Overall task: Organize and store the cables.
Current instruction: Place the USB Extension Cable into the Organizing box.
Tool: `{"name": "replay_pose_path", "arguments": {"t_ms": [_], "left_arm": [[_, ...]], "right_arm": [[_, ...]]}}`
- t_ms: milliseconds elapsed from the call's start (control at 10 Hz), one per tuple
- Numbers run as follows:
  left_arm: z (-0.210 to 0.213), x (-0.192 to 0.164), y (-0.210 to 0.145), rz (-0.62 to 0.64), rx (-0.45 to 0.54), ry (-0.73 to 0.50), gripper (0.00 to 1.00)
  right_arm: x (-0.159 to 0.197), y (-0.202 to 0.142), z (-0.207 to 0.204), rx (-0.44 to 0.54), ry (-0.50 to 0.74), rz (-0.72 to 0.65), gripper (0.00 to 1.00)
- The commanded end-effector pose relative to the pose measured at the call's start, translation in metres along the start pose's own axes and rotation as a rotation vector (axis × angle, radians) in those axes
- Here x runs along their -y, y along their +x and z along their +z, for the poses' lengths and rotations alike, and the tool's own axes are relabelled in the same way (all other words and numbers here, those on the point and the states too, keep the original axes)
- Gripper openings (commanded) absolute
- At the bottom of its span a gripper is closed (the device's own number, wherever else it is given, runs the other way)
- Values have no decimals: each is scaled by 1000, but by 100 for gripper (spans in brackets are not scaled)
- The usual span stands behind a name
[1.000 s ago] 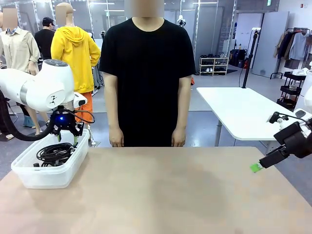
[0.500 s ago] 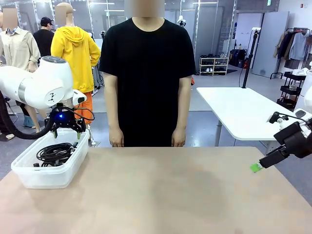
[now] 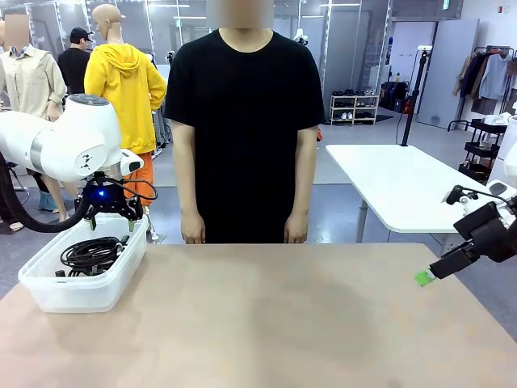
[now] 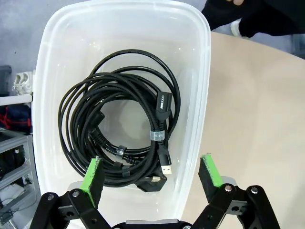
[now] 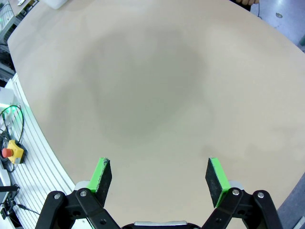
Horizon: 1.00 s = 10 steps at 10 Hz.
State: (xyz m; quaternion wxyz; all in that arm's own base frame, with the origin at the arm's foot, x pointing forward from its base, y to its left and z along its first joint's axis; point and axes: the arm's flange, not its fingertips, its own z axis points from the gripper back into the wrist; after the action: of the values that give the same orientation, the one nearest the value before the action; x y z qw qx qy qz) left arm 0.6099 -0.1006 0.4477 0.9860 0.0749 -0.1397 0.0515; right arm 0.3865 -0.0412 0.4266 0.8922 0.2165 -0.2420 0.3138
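Several black cables [image 4: 119, 129], wound into round coils with plugs showing near the bottom, lie inside a clear plastic bin [image 4: 200, 86]. In the front view the cables [image 3: 90, 255] rest in that bin [image 3: 77, 295] at the table's left edge. My left gripper [image 4: 151, 172] hangs just above the bin, open, with nothing between its green pads; from the front the left gripper [image 3: 111, 226] sits over the bin's far rim. My right gripper [image 5: 159, 175] is open and empty over bare tabletop, and the right gripper [image 3: 423, 277] shows at the table's right edge.
A person in a black shirt [image 3: 242, 121] stands at the far side of the table, hands [image 3: 192, 236] down at the sides. The tan tabletop [image 3: 275, 323] stretches between the bin and my right arm. A white table [image 3: 396, 182] stands behind at the right.
My left arm has lifted slightly above the bin and then held still. The cables stay in the bin. The right arm has not moved.
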Motion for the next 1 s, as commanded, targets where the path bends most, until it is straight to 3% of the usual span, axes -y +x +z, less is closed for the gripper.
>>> {"name": "replay_pose_path", "arguments": {"t_ms": [0, 900], "left_arm": [[2, -1, 1, -5, 4, 9, 100], [2, -1, 1, -5, 4, 9, 100]], "right_arm": [[-1, 2, 0, -3, 2, -17, 100], [-1, 2, 0, -3, 2, -17, 100]]}}
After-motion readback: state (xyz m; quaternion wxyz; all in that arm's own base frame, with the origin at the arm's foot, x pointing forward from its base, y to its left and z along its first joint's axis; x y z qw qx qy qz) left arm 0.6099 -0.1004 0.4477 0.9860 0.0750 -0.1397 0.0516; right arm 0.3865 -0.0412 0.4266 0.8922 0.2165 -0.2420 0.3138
